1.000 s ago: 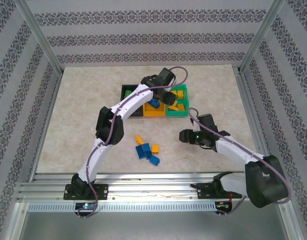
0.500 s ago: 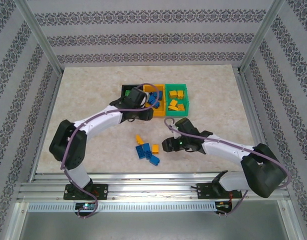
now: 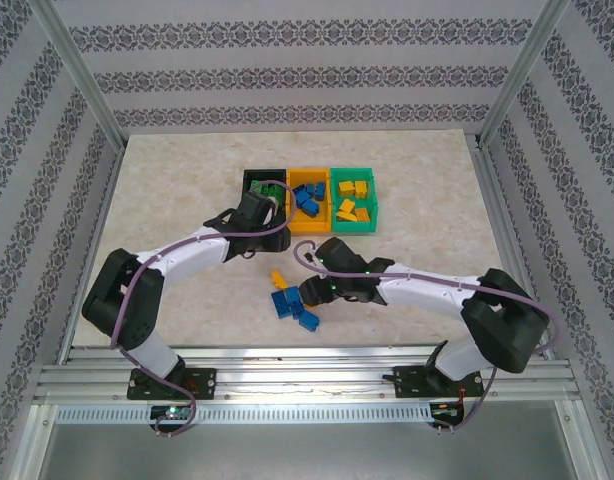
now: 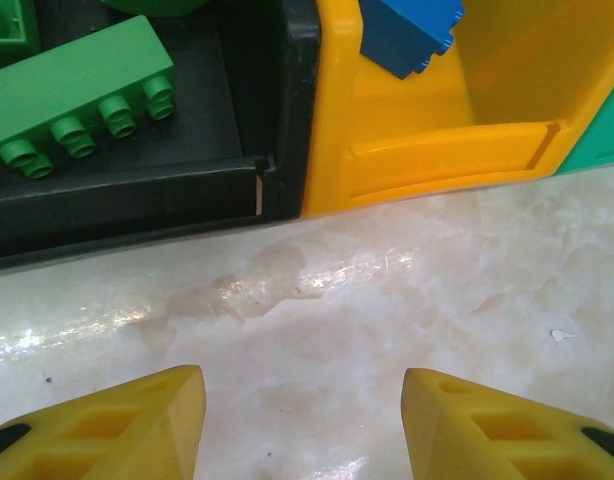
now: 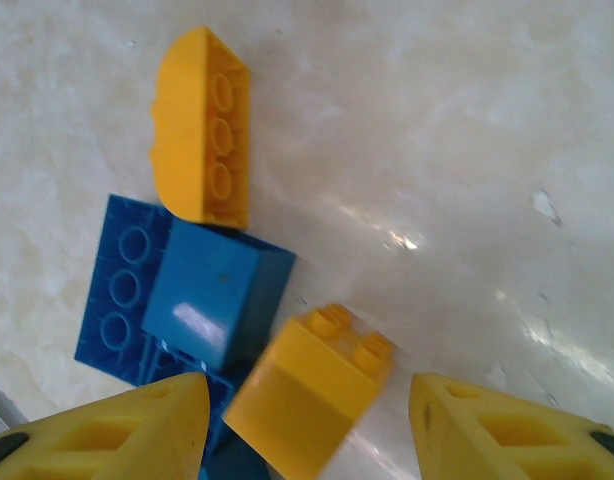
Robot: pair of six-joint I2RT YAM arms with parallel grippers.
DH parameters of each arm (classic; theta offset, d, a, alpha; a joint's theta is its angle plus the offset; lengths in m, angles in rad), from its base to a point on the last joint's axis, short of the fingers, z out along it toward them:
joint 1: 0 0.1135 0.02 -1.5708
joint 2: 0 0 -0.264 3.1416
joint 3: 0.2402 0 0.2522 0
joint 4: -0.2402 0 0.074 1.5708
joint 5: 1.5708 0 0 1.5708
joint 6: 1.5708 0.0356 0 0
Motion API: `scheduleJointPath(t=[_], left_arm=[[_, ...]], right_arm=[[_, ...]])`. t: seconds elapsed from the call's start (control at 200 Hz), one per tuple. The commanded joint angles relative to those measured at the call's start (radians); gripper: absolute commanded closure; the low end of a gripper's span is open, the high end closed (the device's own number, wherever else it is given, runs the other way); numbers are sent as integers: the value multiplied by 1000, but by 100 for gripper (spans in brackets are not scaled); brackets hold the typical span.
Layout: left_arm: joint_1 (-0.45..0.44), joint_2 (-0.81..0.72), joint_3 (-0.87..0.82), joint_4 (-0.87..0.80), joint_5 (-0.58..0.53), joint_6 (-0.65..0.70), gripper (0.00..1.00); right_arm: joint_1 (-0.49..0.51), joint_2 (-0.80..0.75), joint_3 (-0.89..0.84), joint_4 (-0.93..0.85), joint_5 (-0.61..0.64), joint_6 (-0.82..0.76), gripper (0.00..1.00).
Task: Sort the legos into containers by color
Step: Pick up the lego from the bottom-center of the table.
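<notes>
Right gripper [image 5: 307, 402], fingers spread and empty, brackets the small yellow-orange plastic two-stud brick [image 5: 317, 375] lying between its fingertips; left gripper [image 4: 302, 420], likewise released, hangs farther off, before the black plastic bin [image 4: 137, 200] and orange plastic bin [image 4: 437, 165].

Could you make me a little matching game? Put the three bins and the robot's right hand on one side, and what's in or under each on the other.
1. black bin
2. orange bin
3. green bin
4. right hand

a. yellow bricks inside
b. loose bricks on the table beneath
c. green bricks inside
d. blue bricks inside

Pairs: 1-c, 2-d, 3-a, 4-b.
</notes>
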Motion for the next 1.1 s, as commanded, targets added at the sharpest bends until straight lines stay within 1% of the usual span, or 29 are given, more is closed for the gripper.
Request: scheduleJointPath(t=[0.0, 0.07, 0.155, 0.23, 0.36, 0.42, 0.465, 0.56, 0.645, 0.739, 0.839, 0.894, 0.949, 1.029, 1.094], left_arm=[[7, -7, -17, 50, 19, -29, 46], [7, -11, -22, 61, 21, -29, 46], [7, -12, -7, 29, 21, -16, 46], [6, -17, -22, 45, 12, -16, 46], [7, 1, -11, 42, 30, -19, 46], [7, 8, -20, 68, 32, -28, 46], [7, 14, -21, 83, 42, -31, 46], [7, 26, 2, 58, 52, -25, 46], [7, 26, -7, 80, 43, -23, 46], [7, 32, 11, 47, 47, -13, 46], [7, 28, -13, 79, 47, -23, 46], [7, 32, -8, 67, 58, -22, 46], [7, 30, -10, 60, 58, -25, 46], [7, 26, -34, 93, 55, -31, 46], [7, 29, -20, 72, 66, -30, 46]], right_arm=[[22, 50, 40, -18, 90, 45, 44], [24, 69, 44, -21, 99, 56, 44], [26, 86, 43, -27, 118, 64, 45], [28, 99, 47, -30, 110, 61, 44], [28, 134, 61, -33, 77, 62, 45], [31, 150, 69, -32, 63, 63, 45], [38, 160, 75, -32, 64, 63, 45], [59, 186, 106, -62, 83, 54, 45], [68, 196, 108, -68, 91, 59, 47], [65, 193, 93, -64, 111, 66, 52], [53, 174, 76, -69, 135, 67, 56], [38, 155, 60, -58, 136, 76, 59], [15, 135, 49, -48, 128, 79, 59], [-21, 100, 36, -45, 126, 72, 60], [-58, 71, 25, -39, 124, 62, 60]])
